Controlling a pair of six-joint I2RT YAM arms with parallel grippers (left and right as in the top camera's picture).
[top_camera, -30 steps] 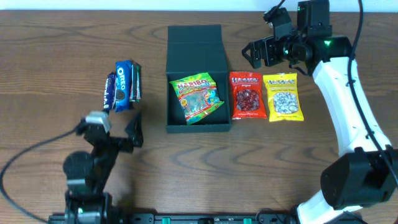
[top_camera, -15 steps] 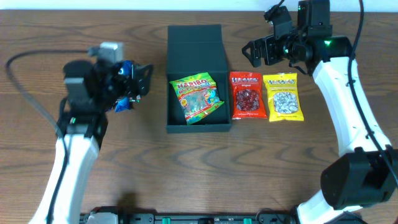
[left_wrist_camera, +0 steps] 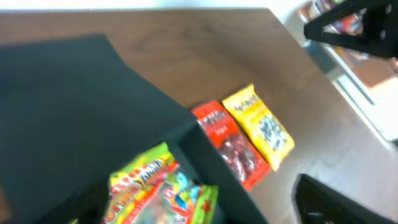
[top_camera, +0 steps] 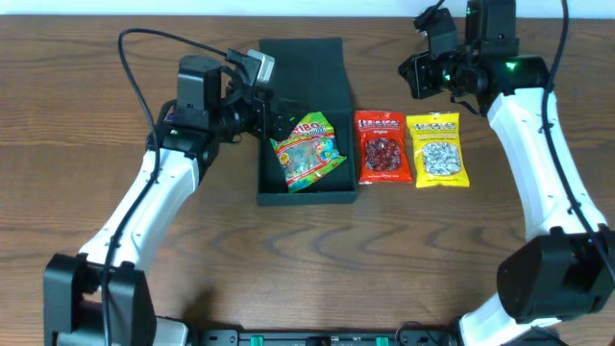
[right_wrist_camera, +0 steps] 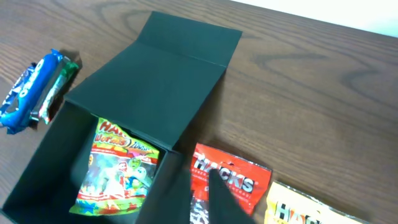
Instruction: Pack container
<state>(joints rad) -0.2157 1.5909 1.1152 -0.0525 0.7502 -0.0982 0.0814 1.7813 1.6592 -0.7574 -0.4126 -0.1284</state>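
Container (top_camera: 306, 197) is sitting mid-table, lid folded back for access, Haribo bag (top_camera: 306, 152) inside; L gripper (top_camera: 279, 115) is hovering over its left wall w/ fingers apart, empty, while R gripper (top_camera: 415, 77), apparently closed on nothing, is holding clear.

White arm segments (top_camera: 144, 207), black joints (top_camera: 557, 279), a looping black cable (top_camera: 121, 40) and two green lights (top_camera: 506, 67).

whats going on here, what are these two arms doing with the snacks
Two robot arms are packing snacks into a dark green container. A Haribo packet already lies inside. The left end effector hovers open at the container's left wall, holding nothing. The right end effector looks closed and empty beyond the red Hacks packet and yellow packet, which lie right of the container. Oreo packs lie to its left.
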